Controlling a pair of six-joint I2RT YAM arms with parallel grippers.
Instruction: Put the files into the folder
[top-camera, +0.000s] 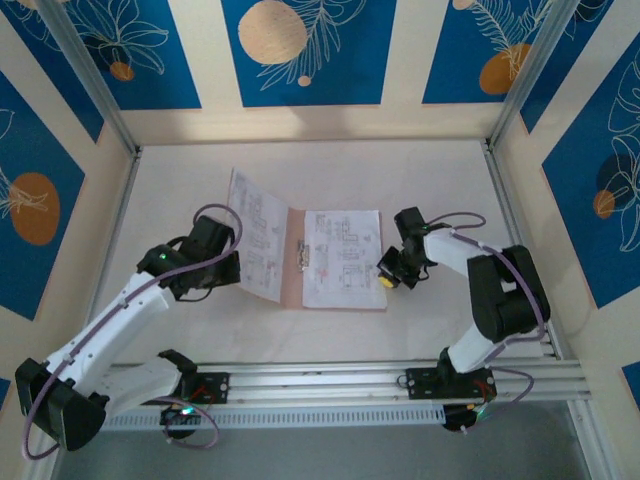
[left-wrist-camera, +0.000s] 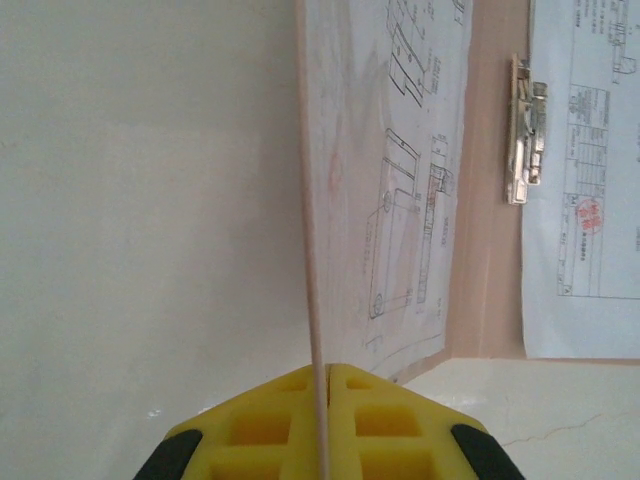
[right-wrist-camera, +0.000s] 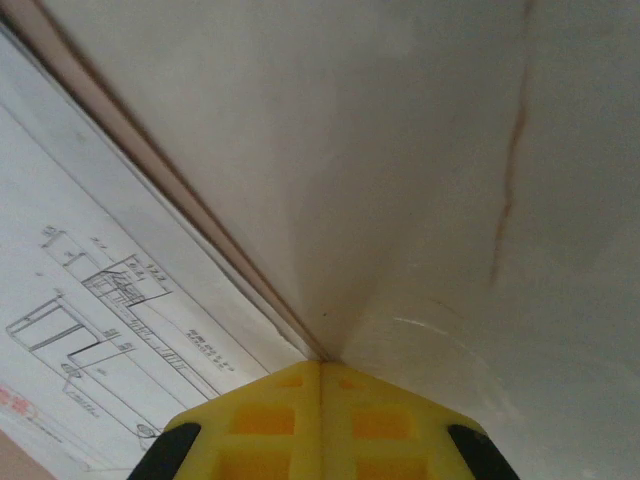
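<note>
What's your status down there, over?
Left hand pinching folder cover, raised. Right hand shut at its right edge. Sheets inside. Nothing in the way.

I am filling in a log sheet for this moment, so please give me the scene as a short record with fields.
folder: open on the table, left cover raised
left gripper: shut on the raised cover's edge
right gripper: shut at the folder's right edge; whether it grips anything is unclear
printed sheet: flat on the folder's right half
second sheet: lies against the raised cover
clip: metal, beside the spine
</note>
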